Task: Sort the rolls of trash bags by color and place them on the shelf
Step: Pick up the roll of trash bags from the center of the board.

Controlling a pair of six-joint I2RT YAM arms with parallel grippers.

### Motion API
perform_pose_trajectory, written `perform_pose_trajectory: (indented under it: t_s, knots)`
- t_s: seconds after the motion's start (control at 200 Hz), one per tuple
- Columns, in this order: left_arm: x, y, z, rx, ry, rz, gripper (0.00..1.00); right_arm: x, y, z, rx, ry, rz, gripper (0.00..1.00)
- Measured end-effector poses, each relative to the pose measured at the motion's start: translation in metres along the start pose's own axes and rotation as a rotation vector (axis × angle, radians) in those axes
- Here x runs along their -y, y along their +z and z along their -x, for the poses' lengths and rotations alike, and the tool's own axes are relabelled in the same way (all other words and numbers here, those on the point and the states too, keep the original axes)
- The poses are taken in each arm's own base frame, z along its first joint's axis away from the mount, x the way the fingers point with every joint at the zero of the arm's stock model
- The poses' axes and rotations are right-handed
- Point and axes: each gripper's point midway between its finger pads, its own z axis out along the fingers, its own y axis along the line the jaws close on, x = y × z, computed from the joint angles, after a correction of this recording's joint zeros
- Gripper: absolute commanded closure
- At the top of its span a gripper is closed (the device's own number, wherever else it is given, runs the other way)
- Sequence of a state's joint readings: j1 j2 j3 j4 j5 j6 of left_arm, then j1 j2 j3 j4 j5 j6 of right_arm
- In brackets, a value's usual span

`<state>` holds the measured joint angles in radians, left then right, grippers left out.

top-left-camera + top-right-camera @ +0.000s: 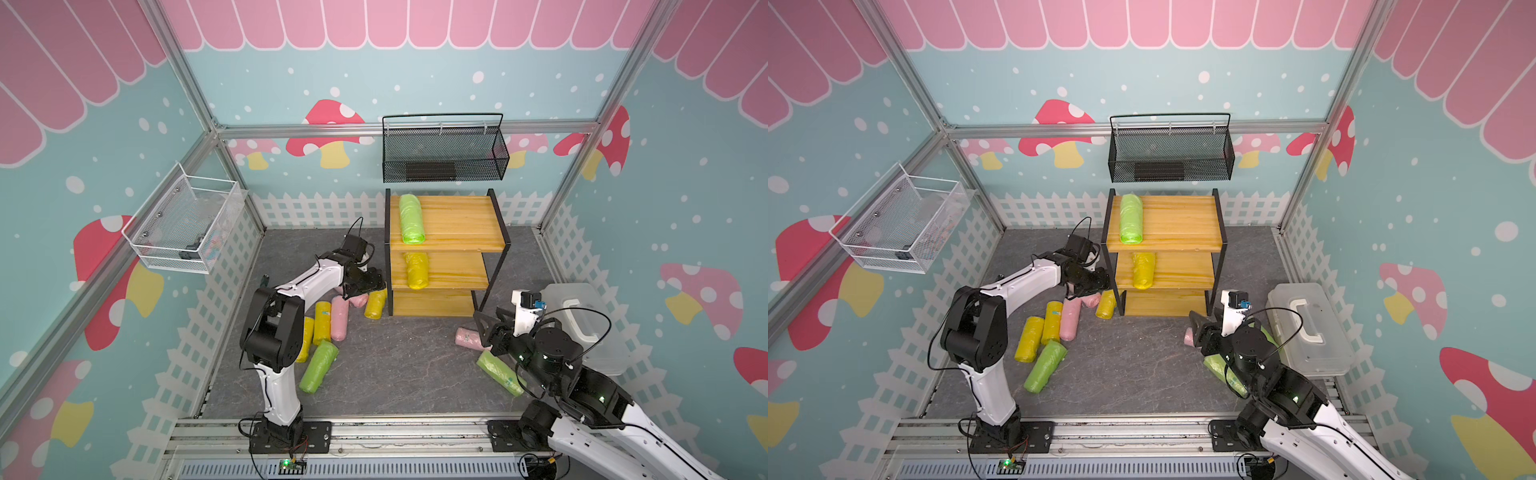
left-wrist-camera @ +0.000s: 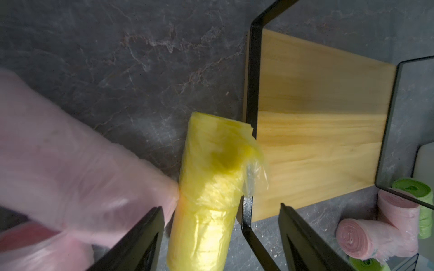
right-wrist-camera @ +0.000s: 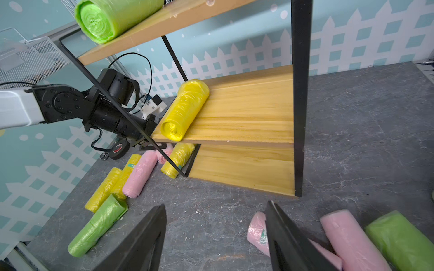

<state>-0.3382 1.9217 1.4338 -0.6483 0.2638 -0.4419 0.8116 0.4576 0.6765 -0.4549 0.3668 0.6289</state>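
Observation:
The shelf [image 1: 457,220] holds a green roll [image 1: 410,219] on its top board and a yellow roll [image 1: 417,270] on the middle board. My left gripper [image 2: 220,206] is open low at the shelf's left foot. A yellow roll [image 2: 211,187] and the black frame leg lie between its fingers, and a pink roll [image 2: 70,164] presses against that yellow one. On the floor to the left lie more yellow [image 1: 322,322], pink [image 1: 339,318] and green [image 1: 319,366] rolls. My right gripper [image 3: 216,204] is open over bare floor, one finger beside a pink roll [image 3: 257,231]. Next to that lie another pink roll [image 3: 347,239] and a green one [image 3: 404,239].
A black mesh basket [image 1: 444,153] hangs on the back wall above the shelf. A white wire basket [image 1: 183,224] hangs on the left wall. A clear plastic box [image 1: 582,324] stands at the right, behind my right arm. A black tape roll [image 3: 118,150] lies behind the left rolls.

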Motion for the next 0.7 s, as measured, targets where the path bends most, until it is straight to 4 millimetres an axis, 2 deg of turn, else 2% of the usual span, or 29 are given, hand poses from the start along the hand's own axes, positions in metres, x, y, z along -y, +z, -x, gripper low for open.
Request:
perform_pose_trajectory:
  t_s: [0.235, 0.335, 0.47, 0.59, 0.7]
  knots:
    - [-0.001, 0.021, 0.003, -0.027, 0.028, 0.029, 0.22, 0.011, -0.006, -0.015, -0.053, -0.016, -0.033, 0.3]
    - [-0.003, 0.028, 0.002, -0.036, 0.042, 0.055, 0.29, 0.014, -0.007, -0.018, -0.065, -0.009, -0.043, 0.3]
    - [-0.014, 0.04, -0.007, -0.075, 0.033, 0.093, 0.31, 0.018, -0.007, -0.021, -0.071, 0.005, -0.063, 0.3]
    - [-0.021, 0.049, -0.013, -0.102, 0.021, 0.116, 0.39, 0.02, -0.007, -0.022, -0.075, 0.013, -0.077, 0.3]
    - [-0.025, 0.048, -0.012, -0.101, 0.007, 0.128, 0.51, 0.021, -0.006, -0.024, -0.086, 0.013, -0.086, 0.3]
